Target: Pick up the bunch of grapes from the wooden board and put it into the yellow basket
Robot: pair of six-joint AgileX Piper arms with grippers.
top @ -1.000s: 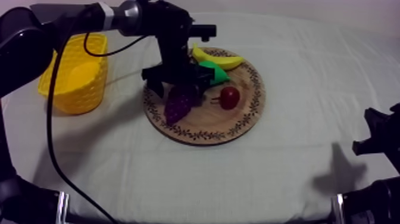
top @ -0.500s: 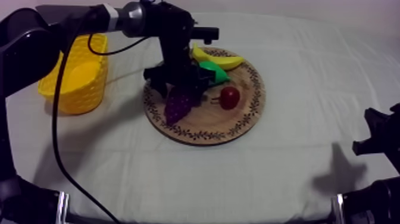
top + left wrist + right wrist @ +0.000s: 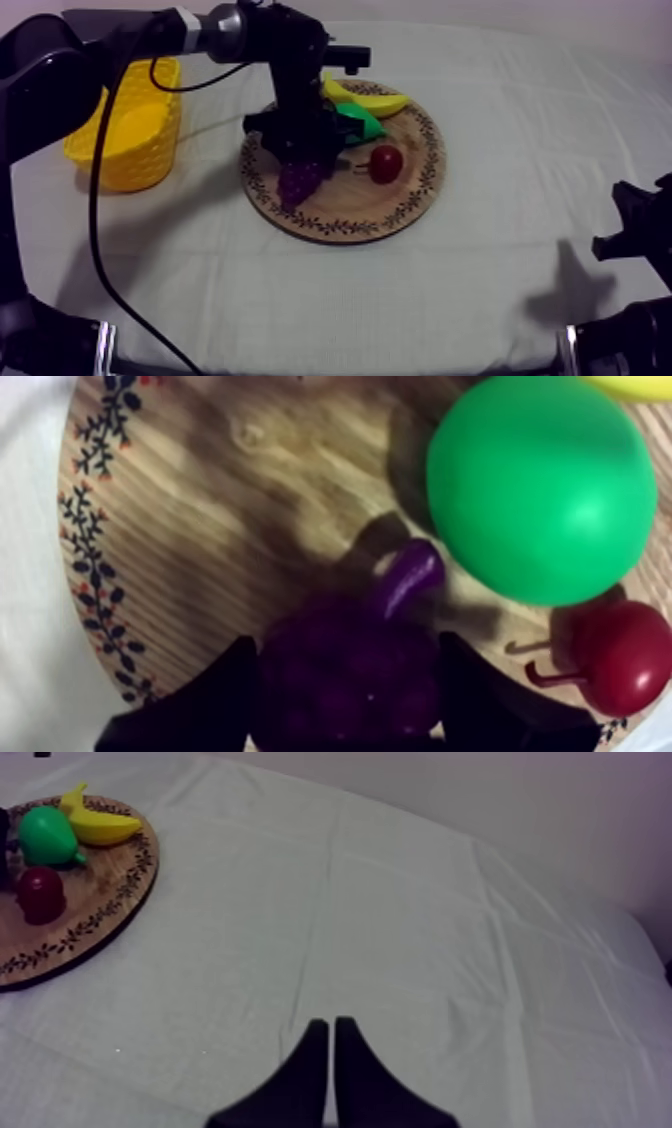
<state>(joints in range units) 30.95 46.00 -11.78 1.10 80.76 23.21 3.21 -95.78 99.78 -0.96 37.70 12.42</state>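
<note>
Our left gripper (image 3: 345,646) clasps the grapes (image 3: 298,182), one finger against each flank. The grapes lie on the board (image 3: 400,215), just beside the pear (image 3: 540,486). Our right gripper (image 3: 331,1042) is pinched narrow and holds nothing.

Hazards:
- The rounded bunch may slip out on lifting.
- Its stem may nudge the pear.
- The basket (image 3: 130,130) rim may catch the bunch in transit.

- A table (image 3: 480,250) covered with a grey-white cloth (image 3: 330,300) takes up most of the top view; the cloth is creased and lightly wrinkled.
- A pale, plain wall (image 3: 600,18) runs behind the table along the upper edge.
- The light is dim and soft, and a blurred shadow (image 3: 565,290) lies at the lower right.
</note>
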